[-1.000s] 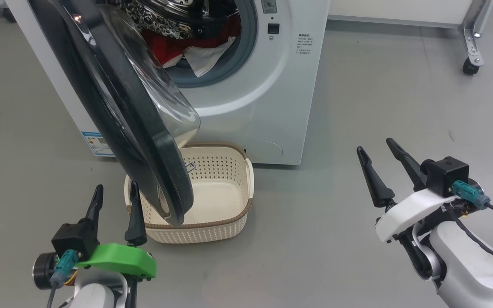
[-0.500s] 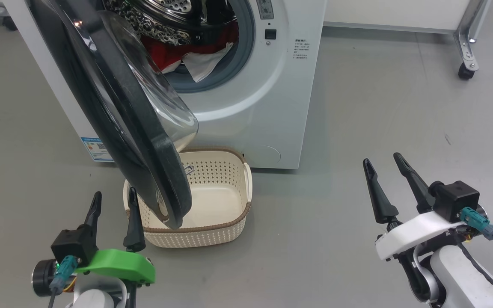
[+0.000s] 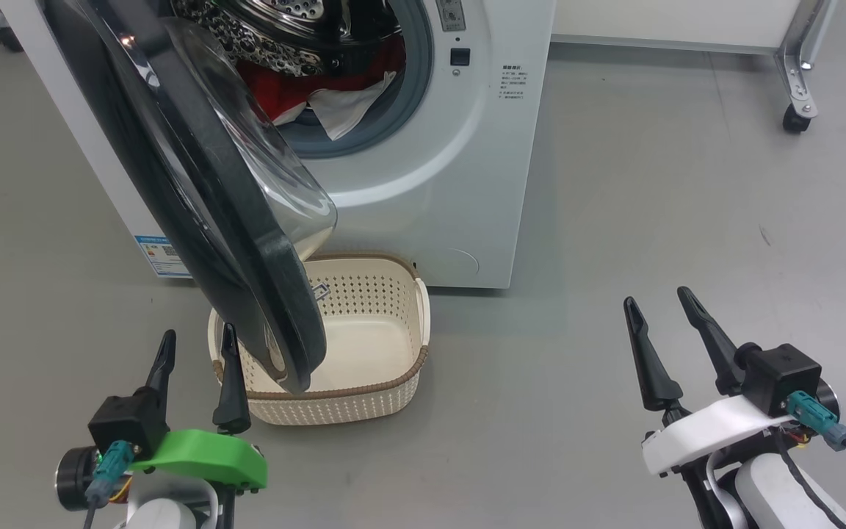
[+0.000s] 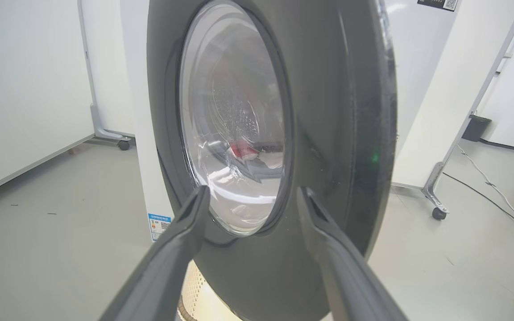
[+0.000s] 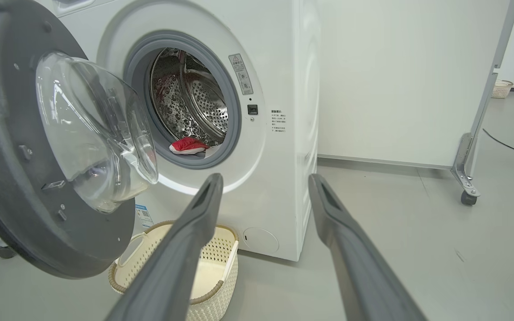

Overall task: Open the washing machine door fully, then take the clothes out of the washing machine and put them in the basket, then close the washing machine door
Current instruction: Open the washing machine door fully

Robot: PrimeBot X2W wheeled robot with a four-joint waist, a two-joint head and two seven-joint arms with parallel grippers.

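Observation:
The white washing machine [image 3: 460, 169] stands ahead with its washing machine door [image 3: 247, 242] swung partway out, the door's lower edge hanging over the cream basket [image 3: 393, 382] on the floor. Red and white clothes [image 3: 320, 88] lie in the steel drum. My left gripper [image 3: 198, 332] is open, just left of the basket and close before the door's outer face [image 4: 328, 133]. My right gripper [image 3: 656, 297] is open over bare floor, well right of the machine. The right wrist view shows the clothes [image 5: 188, 145], the door's glass bowl [image 5: 92, 129] and the basket [image 5: 212, 267].
A white panel on a metal frame with a caster wheel [image 3: 794, 117] stands at the back right. Grey floor spreads between the machine and my right arm. A cable [image 4: 493, 191] runs along the floor beside the panel.
My right gripper has drawn back a little toward me. The view has shifted slightly. Door, basket and clothes have not moved, and both grippers stay open.

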